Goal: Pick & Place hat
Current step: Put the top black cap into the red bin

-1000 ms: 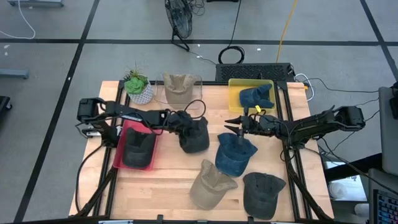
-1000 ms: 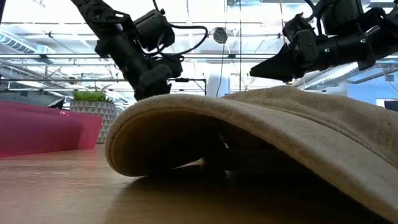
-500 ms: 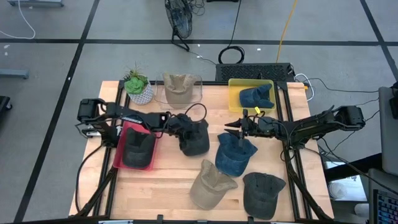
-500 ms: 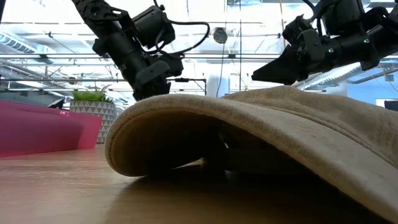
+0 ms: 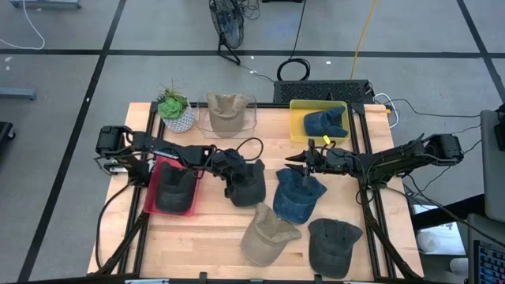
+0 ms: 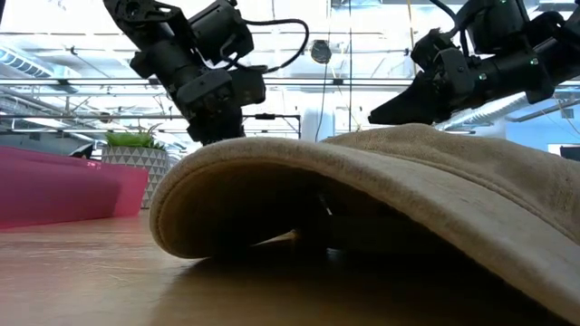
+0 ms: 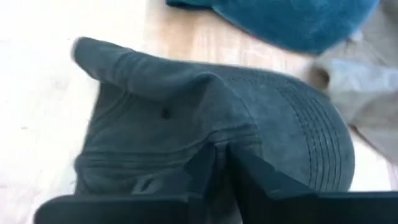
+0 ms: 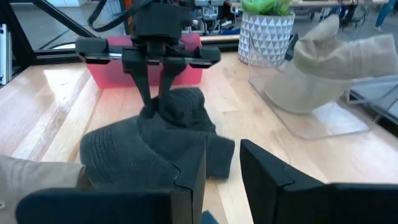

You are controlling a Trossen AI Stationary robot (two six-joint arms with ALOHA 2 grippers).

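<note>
A dark grey cap (image 5: 248, 181) lies mid-table, and my left gripper (image 5: 230, 170) is shut on it. The left wrist view shows the cap's crown (image 7: 186, 118) and stitched brim (image 7: 317, 143) past the fingers. My right gripper (image 5: 291, 163) is nearly closed. It hangs over the far edge of a blue cap (image 5: 298, 196) that lies flat on the wood, and touches nothing. In the right wrist view the dark cap (image 8: 149, 149) sits beyond the right gripper (image 8: 222, 168), with the left gripper (image 8: 155, 107) on top of it. My left gripper pinches a raised fold of the dark cap's crown (image 7: 208, 140) between its two fingers (image 8: 144, 87), coming from above and pointing down. The cap's brim (image 8: 121, 158) lies on the table, and the crown cloth is drawn up into the fingers.
A red bin (image 5: 162, 162) holds a dark cap, a clear bin (image 5: 251, 118) a tan cap and a yellow bin (image 5: 296, 118) a blue cap. A potted plant (image 5: 175, 110) stands at the far left. A tan cap (image 5: 268, 233) and a dark cap (image 5: 333, 244) lie near the front edge.
My left gripper has moved a little toward the table's near edge and shut on the dark cap. The cap has slid with it, toward the tan cap.
</note>
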